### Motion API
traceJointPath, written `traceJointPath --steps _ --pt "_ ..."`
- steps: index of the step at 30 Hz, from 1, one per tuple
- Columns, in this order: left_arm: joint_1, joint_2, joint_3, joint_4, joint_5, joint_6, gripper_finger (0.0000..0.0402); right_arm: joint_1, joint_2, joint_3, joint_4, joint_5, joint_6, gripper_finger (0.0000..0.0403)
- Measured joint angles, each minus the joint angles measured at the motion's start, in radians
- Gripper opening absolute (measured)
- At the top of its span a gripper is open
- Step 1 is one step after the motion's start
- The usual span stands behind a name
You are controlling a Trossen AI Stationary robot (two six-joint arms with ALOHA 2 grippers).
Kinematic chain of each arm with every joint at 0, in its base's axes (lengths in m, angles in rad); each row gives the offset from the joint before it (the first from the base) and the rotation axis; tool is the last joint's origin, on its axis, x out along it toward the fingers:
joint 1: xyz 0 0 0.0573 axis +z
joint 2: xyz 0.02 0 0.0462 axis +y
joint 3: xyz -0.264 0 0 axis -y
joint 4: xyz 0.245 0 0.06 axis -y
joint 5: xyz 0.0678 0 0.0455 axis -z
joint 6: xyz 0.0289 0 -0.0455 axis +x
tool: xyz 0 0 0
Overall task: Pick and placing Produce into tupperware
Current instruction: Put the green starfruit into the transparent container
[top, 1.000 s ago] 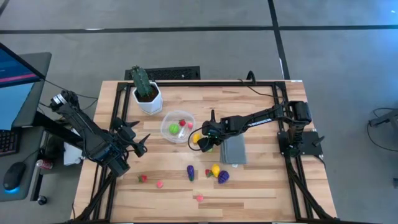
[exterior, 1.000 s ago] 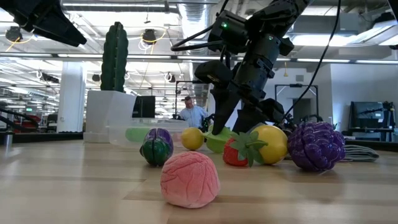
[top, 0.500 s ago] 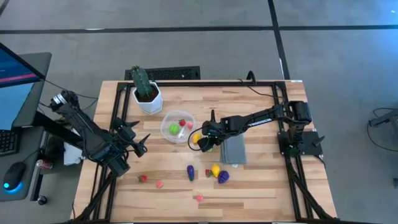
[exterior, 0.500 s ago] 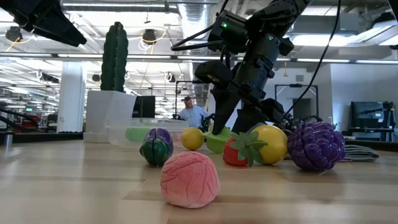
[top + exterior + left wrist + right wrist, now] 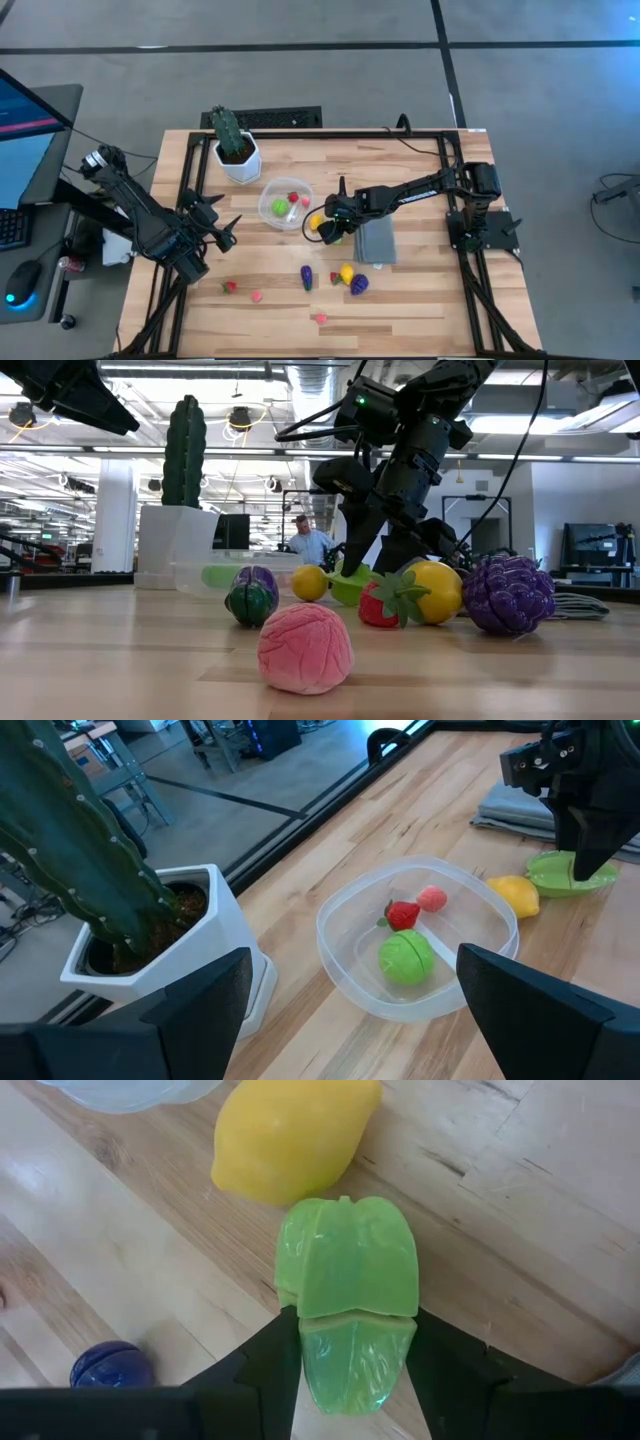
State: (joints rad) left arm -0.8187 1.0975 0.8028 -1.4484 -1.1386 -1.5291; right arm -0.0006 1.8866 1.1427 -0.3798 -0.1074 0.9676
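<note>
bright even overhead light, soft shadows, sharp

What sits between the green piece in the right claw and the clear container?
A yellow lemon lies between the green piece in the right claw and the clear container; the left wrist view shows it best.

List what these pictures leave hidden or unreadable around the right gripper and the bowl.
- Right wrist view: the lower end of the green piece sits between the right gripper's fingers; contact underneath is hidden.
- Low view: the tupperware is half hidden behind the purple-green toy.
- High view: the red and pink pieces near the front edge are too small to identify.
</note>
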Motion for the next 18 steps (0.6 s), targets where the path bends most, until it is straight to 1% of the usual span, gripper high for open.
traceJointPath --steps 9,12,18 --pt "0.0 0.0 0.0 0.0 0.0 0.0 0.0343 0.0 0.0 0.0 0.001 -0.001 0.0 0.0191" --pt "0.0 0.0 0.0 0.0 0.0 0.0 0.0343 -0.001 -0.004 0.0 -0.001 -0.018 0.001 0.0191" --pt "0.0 0.0 0.0 0.0 0.0 0.0 0.0343 -0.001 -0.004 0.0 0.0 -0.028 0.001 0.0175"
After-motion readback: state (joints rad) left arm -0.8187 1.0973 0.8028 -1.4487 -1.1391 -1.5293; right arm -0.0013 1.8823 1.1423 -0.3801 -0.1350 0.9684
